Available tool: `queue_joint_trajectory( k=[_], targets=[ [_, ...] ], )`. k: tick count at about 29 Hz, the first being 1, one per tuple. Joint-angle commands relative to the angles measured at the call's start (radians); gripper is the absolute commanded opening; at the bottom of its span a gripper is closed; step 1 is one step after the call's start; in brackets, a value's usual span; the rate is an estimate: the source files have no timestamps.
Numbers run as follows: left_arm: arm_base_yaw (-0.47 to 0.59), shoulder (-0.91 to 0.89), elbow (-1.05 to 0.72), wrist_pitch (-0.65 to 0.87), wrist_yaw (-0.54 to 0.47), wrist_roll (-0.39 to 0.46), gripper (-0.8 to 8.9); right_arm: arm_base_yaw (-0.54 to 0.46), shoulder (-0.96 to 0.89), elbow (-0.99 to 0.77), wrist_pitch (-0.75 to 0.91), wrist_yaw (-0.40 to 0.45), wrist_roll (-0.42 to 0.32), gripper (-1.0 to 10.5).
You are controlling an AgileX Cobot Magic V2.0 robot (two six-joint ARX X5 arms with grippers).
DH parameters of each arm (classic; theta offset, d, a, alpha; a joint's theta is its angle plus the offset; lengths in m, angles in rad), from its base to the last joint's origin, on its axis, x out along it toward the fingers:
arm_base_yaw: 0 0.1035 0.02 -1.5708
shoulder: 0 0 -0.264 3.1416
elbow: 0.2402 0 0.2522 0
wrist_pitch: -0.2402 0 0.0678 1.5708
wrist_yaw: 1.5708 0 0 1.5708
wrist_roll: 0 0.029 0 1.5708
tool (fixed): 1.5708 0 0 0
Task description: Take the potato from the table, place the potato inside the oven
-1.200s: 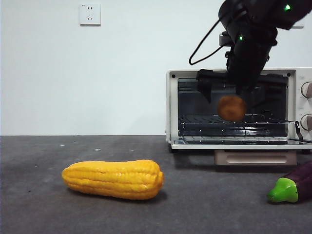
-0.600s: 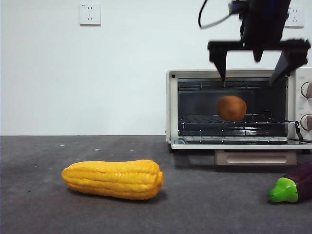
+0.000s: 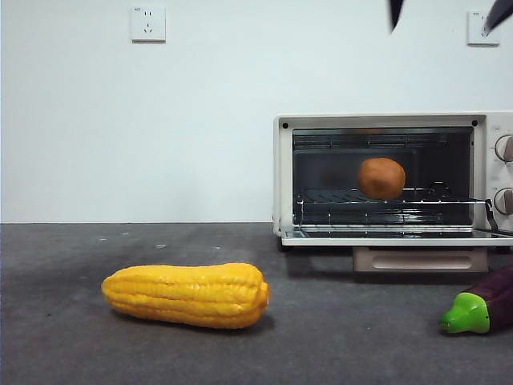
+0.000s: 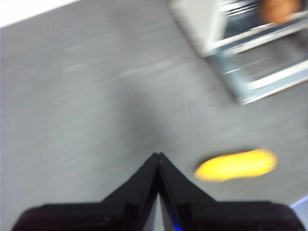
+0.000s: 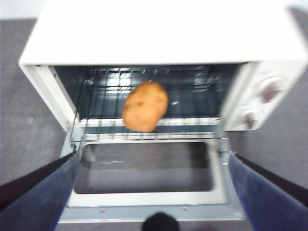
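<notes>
Resting on the oven (image 3: 284,172) rack, the matte brown-orange potato (image 3: 381,178); right pincer (image 5: 154,192) spread wide.

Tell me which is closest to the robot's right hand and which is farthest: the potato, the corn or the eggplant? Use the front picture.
The right hand is high above the oven, only its tips showing.
1. Potato: nearest, on the rack inside the oven, just below the hand.
2. Eggplant: next, on the table at the right edge.
3. Corn: farthest, on the table far to the left.
</notes>
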Motion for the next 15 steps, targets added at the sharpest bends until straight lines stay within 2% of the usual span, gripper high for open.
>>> queue_joint_trajectory(
  k=[1, 4, 9, 15],
  targets=[
    [0.003, 0.072, -0.005, 0.071, 0.083, 0.023, -0.07, 0.027, -0.084, 0.0, -0.073, 0.09, -0.008, 5.3],
    [0.003, 0.164, -0.005, 0.137, 0.181, 0.023, -0.06, 0.05, -0.182, 0.0, -0.184, 0.153, 0.006, 5.3],
    [0.003, 0.334, -0.005, 0.211, 0.296, 0.022, -0.07, 0.068, -0.332, 0.0, -0.346, 0.17, 0.087, 5.2],
    [0.003, 0.55, -0.005, 0.277, 0.418, 0.013, -0.07, 0.079, -0.522, 0.0, -0.451, 0.162, 0.141, 3.3]
  ],
)
